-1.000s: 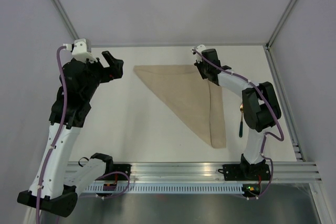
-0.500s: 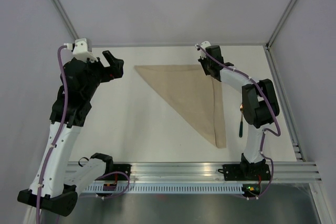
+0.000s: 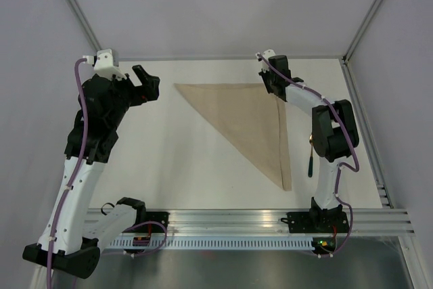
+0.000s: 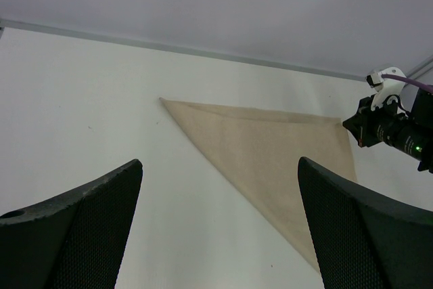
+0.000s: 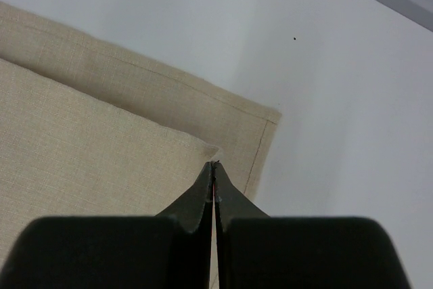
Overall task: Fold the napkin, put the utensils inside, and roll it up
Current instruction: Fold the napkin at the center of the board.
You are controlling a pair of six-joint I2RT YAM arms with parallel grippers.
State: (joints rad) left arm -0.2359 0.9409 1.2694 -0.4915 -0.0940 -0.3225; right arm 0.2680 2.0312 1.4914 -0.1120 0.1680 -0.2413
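Since a second ago the right gripper (image 5: 214, 166) has travelled toward the far right corner of the table (image 3: 183, 167), and the napkin (image 3: 250, 123) has flattened out with it, its far edge now drawn straight. We see no change in the left arm's pose.

We find the napkin lying on the matte white tabletop as a folded triangle: one long straight edge runs along the far side, a second runs down the right side, and the diagonal fold slopes to a narrow point near the front rail (image 3: 237, 220). It is a beige cloth of plain, slightly coarse weave with a stitched hem. From the right wrist we make out two layers at the far right corner, the upper one sitting a little short of the lower, so a hemmed strip of the under layer shows beyond it.

The right gripper's dark, smooth, tapering fingers (image 5: 233, 201) are pressed tightly together, and they pinch the corner of the upper layer.

The left gripper (image 3: 149, 86) hangs above bare table off the napkin's left tip, spread wide and holding nothing. Its broad black pads (image 4: 95, 228) have a fine mesh-like texture.

The fork (image 3: 310, 162) lies on the table just right of the napkin, apart from it. Its slim dark handle points toward the rail, and its gold end is partly hidden behind the right arm.
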